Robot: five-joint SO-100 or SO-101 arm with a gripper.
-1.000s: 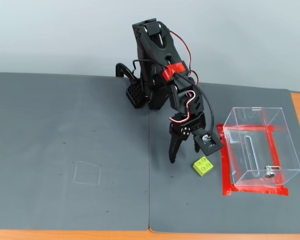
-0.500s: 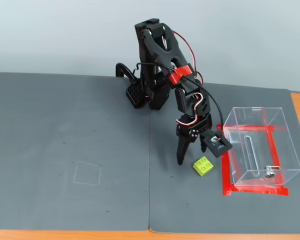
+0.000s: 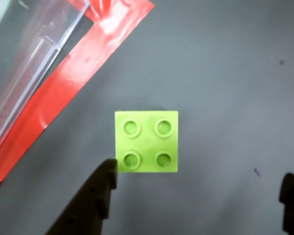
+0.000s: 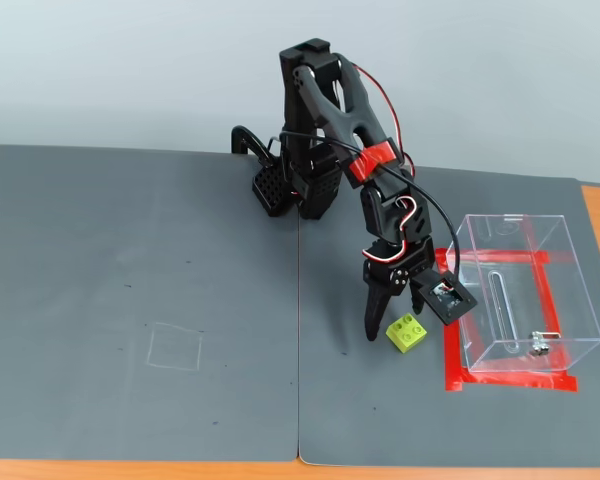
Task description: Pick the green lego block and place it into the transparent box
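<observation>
The green lego block (image 3: 146, 141) lies studs up on the grey mat, in the middle of the wrist view. My gripper (image 3: 198, 178) is open and empty. One finger (image 3: 100, 191) sits just off the block's lower left corner and the other finger (image 3: 291, 196) is far to the right. In the fixed view the gripper (image 4: 395, 312) hangs just above the block (image 4: 406, 333). The transparent box (image 4: 520, 295) stands right of the block on a red tape square; its corner shows at the top left of the wrist view (image 3: 24, 63).
Red tape (image 3: 73, 83) marks the box's place. The arm's base (image 4: 305, 185) stands at the back of the mat. A faint square outline (image 4: 175, 347) is drawn on the left part of the mat. An orange table edge runs along the front.
</observation>
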